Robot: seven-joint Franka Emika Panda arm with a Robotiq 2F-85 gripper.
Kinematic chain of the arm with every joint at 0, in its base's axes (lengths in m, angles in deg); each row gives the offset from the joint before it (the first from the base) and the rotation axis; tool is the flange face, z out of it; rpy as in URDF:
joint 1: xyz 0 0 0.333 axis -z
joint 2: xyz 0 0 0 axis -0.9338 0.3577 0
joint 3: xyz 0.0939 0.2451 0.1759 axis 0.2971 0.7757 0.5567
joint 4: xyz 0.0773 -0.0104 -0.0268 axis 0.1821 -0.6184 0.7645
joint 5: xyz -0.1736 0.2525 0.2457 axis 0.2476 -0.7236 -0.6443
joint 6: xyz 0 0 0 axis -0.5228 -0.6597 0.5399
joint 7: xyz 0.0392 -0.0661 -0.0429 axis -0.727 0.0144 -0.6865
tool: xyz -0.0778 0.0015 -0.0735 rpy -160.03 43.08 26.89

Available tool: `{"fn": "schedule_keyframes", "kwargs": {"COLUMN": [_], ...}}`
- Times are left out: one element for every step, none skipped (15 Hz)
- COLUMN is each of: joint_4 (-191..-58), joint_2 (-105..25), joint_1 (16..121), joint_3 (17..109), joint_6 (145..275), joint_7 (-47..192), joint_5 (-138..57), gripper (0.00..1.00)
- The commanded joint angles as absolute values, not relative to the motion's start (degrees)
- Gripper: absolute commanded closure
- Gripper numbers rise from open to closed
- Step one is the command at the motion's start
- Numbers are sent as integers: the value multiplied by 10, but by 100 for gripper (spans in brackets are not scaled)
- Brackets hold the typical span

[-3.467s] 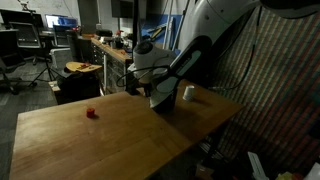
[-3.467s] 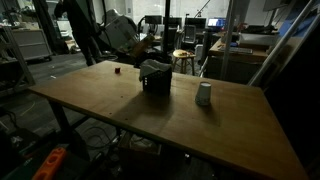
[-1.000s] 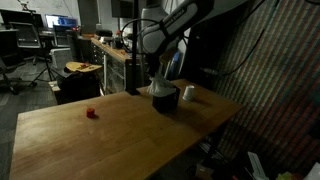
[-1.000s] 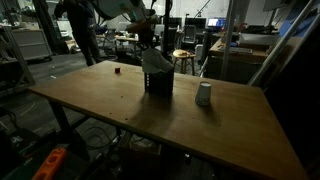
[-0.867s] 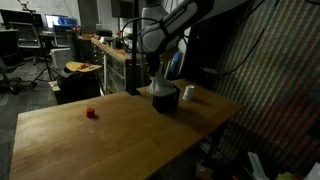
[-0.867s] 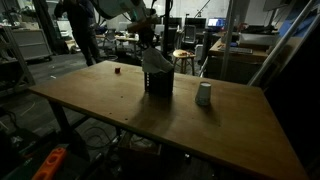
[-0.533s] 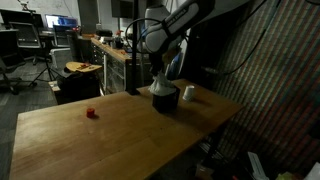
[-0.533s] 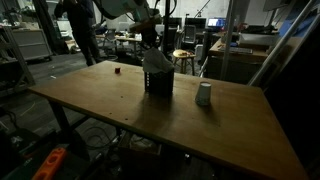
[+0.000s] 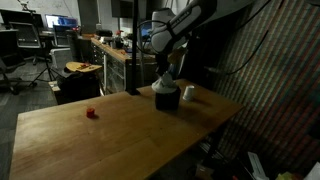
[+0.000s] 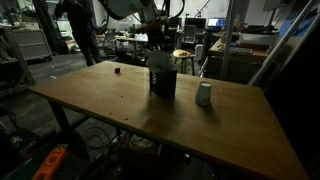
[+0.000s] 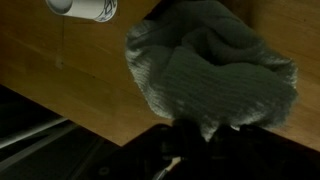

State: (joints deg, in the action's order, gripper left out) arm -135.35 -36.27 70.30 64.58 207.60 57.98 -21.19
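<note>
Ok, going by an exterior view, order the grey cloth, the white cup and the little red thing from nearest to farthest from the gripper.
1. grey cloth, right under the gripper.
2. white cup, just beside.
3. red thing, far across the table.

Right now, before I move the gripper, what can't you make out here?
The gripper: wrist view, dark, and the grey cloth covers its fingertips; open or shut unclear.
The dark container: the cloth hides its inside in both exterior views.
The white cup: cut off by the wrist view's top edge.
The small red object: too small in an exterior view to identify.
</note>
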Motion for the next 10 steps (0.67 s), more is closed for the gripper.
{"fn": "schedule_keyframes", "kwargs": {"joint_4": [-1353,-1354,-1354,-1355,-1356,-1357,-1357,-1357,-1356,-1356], "joint_2": [-371,-372,-372,-372,-372,-372,-371,-371,-370,-368], "joint_1": [701,701,700,699,699,699,700,701,702,702], "joint_3": [644,644,644,644,644,644,645,645,645,645], "joint_6": [2042,2035,2029,2024,2019,2017,2012,2008,2005,2001], "joint_7": [592,595,599,605,609,612,614,614,615,616], "joint_5": [-235,-238,-239,-239,-240,-241,-243,-246,-248,-252], "gripper": [95,95,95,95,95,95,95,95,95,95]}}
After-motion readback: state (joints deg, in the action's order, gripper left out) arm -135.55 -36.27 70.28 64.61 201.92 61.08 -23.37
